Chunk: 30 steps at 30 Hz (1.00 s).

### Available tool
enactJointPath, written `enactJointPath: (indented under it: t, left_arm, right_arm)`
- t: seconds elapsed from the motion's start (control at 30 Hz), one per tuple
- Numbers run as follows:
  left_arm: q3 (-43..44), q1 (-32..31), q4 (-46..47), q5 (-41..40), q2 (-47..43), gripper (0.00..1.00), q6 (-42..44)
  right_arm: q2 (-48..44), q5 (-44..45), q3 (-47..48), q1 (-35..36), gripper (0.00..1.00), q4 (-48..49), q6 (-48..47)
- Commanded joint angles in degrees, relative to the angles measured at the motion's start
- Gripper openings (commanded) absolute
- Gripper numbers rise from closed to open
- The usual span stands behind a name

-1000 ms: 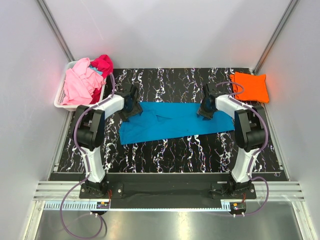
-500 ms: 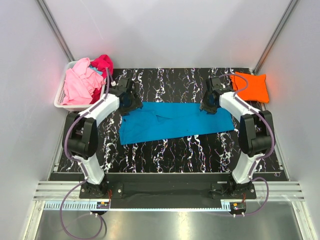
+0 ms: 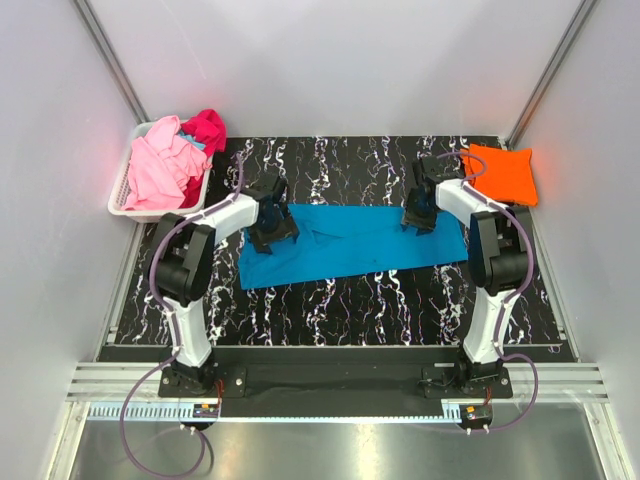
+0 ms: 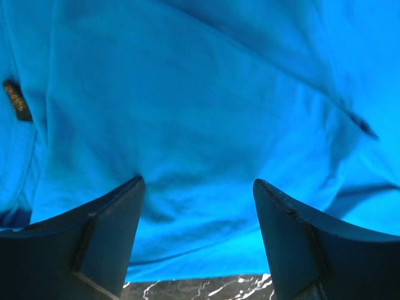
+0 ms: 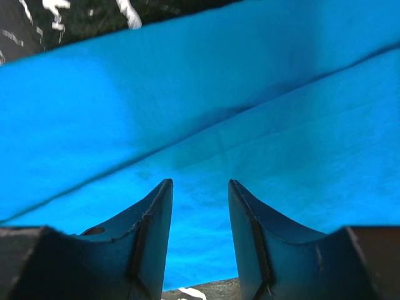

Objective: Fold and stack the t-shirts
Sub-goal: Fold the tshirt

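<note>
The turquoise t-shirt [image 3: 350, 243] lay released, the left gripper [image 4: 197, 185] and right gripper [image 5: 199, 184] having returned over the middle of its width, jaws apart, ready to refold.

Marbled black table [image 3: 330, 310] bears turquoise tee [image 3: 350, 245]; orange tee [image 3: 500, 175] (folded).

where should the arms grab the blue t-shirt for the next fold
Probably its far long edge, one end per arm, coming down from above. The blue t-shirt lies flat as a wide band across the mat, so only an edge offers layers to pinch. The left gripper and right gripper stand open over the middle of the shirt's width.
</note>
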Motion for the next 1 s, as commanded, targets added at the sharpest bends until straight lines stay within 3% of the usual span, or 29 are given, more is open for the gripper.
enactJointPath:
  t: [0.0, 0.6, 0.97]
  left_arm:
    - [4.18, 0.51, -2.97, -2.11, 4.52, 0.77, -1.86]
    - [19.21, 8.59, -7.54, -1.67, 13.75, 0.78, -2.65]
    - [40.65, 9.83, -8.95, 6.15, 28.68, 0.80, -2.74]
  right_arm:
    - [0.83, -2.80, 0.67, -0.06, 0.48, -1.83, -1.19]
    - [-9.62, -13.18, -17.79, 1.07, 0.43, -1.57, 8.39]
    - [-21.22, -14.41, -24.74, 16.79, 0.37, -2.71, 17.62]
